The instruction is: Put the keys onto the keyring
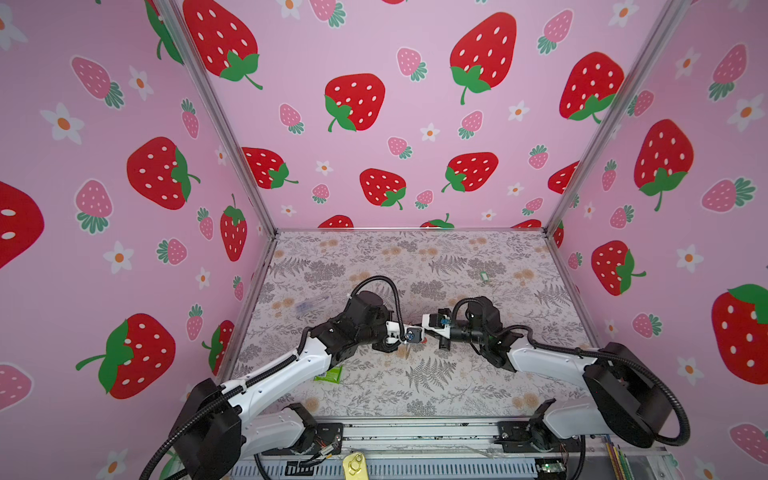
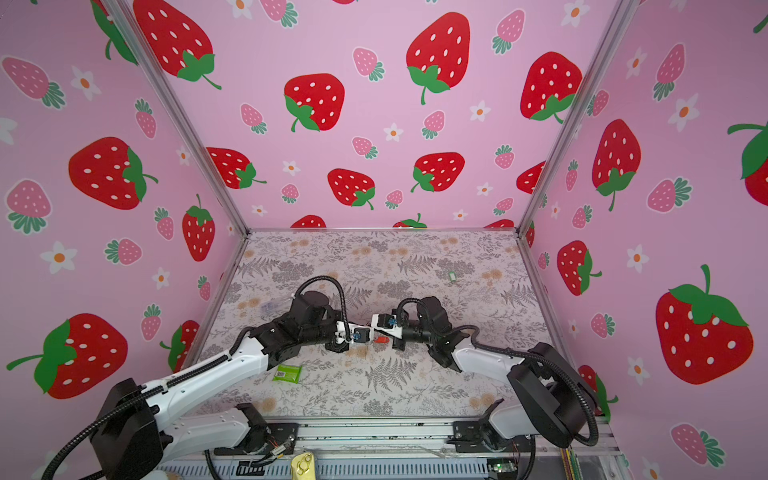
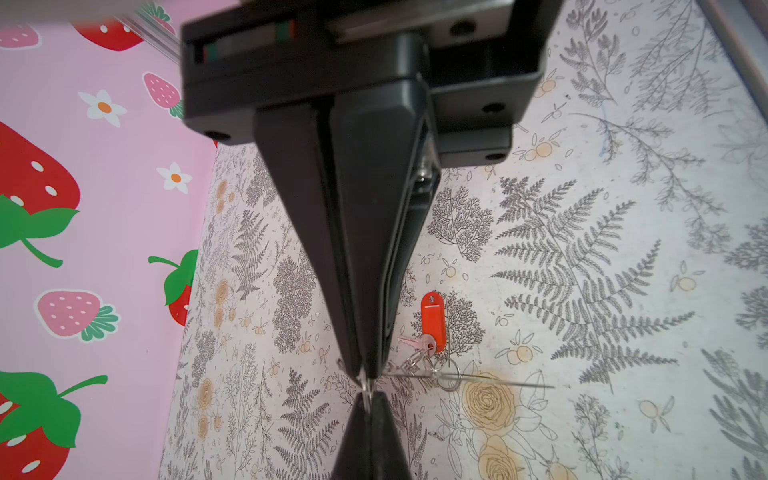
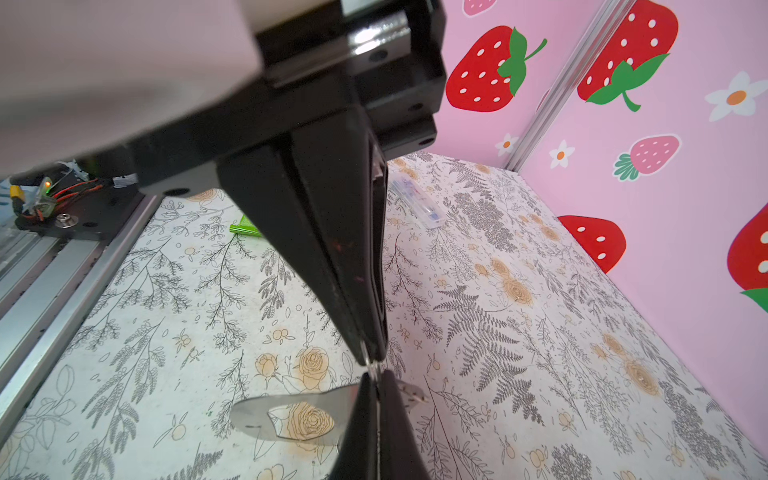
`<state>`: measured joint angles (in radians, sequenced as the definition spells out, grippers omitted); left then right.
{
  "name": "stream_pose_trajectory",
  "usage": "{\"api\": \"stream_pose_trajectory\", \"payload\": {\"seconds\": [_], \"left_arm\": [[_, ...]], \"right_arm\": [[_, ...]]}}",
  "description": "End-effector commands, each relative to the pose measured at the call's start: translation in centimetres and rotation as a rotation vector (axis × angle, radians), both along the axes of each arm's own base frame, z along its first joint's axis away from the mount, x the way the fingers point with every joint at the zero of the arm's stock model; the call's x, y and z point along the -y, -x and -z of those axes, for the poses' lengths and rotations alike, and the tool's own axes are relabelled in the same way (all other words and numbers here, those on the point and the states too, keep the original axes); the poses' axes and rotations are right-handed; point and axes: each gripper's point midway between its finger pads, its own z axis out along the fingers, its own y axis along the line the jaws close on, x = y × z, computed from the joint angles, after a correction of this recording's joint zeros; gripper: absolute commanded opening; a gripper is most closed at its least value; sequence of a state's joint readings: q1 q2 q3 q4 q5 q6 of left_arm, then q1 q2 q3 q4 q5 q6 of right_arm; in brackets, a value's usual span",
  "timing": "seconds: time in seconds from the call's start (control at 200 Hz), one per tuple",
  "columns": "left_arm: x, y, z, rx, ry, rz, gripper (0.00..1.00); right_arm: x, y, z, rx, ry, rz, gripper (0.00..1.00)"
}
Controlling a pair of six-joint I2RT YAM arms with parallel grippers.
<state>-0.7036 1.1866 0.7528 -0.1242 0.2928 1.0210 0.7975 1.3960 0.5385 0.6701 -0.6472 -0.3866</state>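
Observation:
My left gripper (image 3: pixel 365 372) and right gripper (image 4: pixel 371 358) meet tip to tip above the table's middle, both shut on one small silver ring (image 3: pixel 365 386). From that ring trails a short chain of rings (image 3: pixel 446 374) of the keyring. Its grey metal piece (image 4: pixel 286 415) hovers flat beside the tips and is edge-on in the left wrist view. A red-orange key tag (image 3: pixel 433 318) with a tiny key lies next to the chain; I cannot tell whether they are joined. The green key tag (image 1: pixel 483 276) lies far back right. In both top views the wrist cameras hide the fingertips.
A green packet with a barcode label (image 2: pixel 286 372) lies near the left arm's forearm. A clear plastic sachet (image 1: pixel 309 305) lies at the back left. The aluminium rail (image 4: pixel 50 266) runs along the table's front edge, and pink strawberry walls close in three sides.

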Motion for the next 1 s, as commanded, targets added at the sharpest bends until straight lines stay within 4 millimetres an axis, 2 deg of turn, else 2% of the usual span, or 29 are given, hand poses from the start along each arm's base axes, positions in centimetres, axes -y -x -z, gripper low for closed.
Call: {"api": "stream_pose_trajectory", "payload": {"seconds": [0.0, 0.145, 0.195, 0.33, 0.54, 0.995], "left_arm": [[0.4, -0.4, -1.2, -0.014, 0.037, -0.012, 0.13], [-1.6, -0.8, -1.4, -0.058, 0.148, -0.072, 0.3], [-2.3, -0.7, -1.4, -0.072, 0.182, -0.089, 0.32], [-3.3, -1.0, -1.2, -0.11, 0.24, -0.133, 0.32], [-3.1, -0.9, -0.8, -0.155, 0.276, -0.143, 0.31], [-3.5, -0.2, 0.2, -0.223, 0.29, -0.167, 0.28]], "right_arm": [[-0.4, 0.4, -0.9, 0.04, -0.043, -0.026, 0.0], [-0.1, 0.4, -1.1, 0.077, -0.07, -0.013, 0.0], [0.0, 0.4, -1.2, 0.095, -0.078, -0.013, 0.0], [0.0, 0.4, -1.2, 0.129, -0.088, -0.013, 0.0], [0.1, 0.7, -1.8, 0.234, -0.105, -0.006, 0.0], [-0.2, 1.5, -1.3, 0.539, -0.023, 0.049, 0.0]]}}
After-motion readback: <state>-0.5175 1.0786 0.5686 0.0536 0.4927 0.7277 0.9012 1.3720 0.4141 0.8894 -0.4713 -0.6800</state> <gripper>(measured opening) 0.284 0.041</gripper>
